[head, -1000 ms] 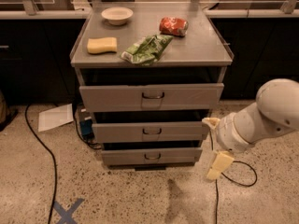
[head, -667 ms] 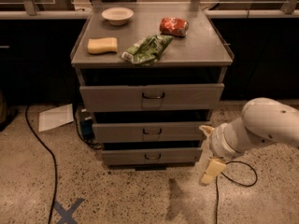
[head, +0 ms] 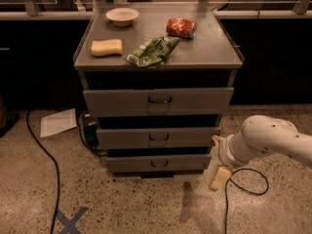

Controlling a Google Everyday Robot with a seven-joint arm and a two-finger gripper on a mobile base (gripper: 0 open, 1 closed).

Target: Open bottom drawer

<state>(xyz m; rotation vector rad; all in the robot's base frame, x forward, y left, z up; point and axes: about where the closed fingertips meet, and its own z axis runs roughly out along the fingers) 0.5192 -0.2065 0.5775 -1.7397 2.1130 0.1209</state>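
Gripper [head: 217, 159] right of grey metal bottom drawer [head: 131, 164], cream fingers [head: 220, 178] seemingly spread wide.

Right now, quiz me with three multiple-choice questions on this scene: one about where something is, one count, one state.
1. Where is the gripper?
A) on the cabinet top
B) left of the cabinet
C) right of the bottom drawer, near the floor

2. How many drawer fronts does the cabinet show?
A) three
B) two
C) five

3. The bottom drawer's handle is:
A) gripped
B) untouched
C) missing

Answers:
1 C: it hangs beside the drawer's right end.
2 A: three fronts are stacked.
3 B: the gripper is apart from it, open and empty.
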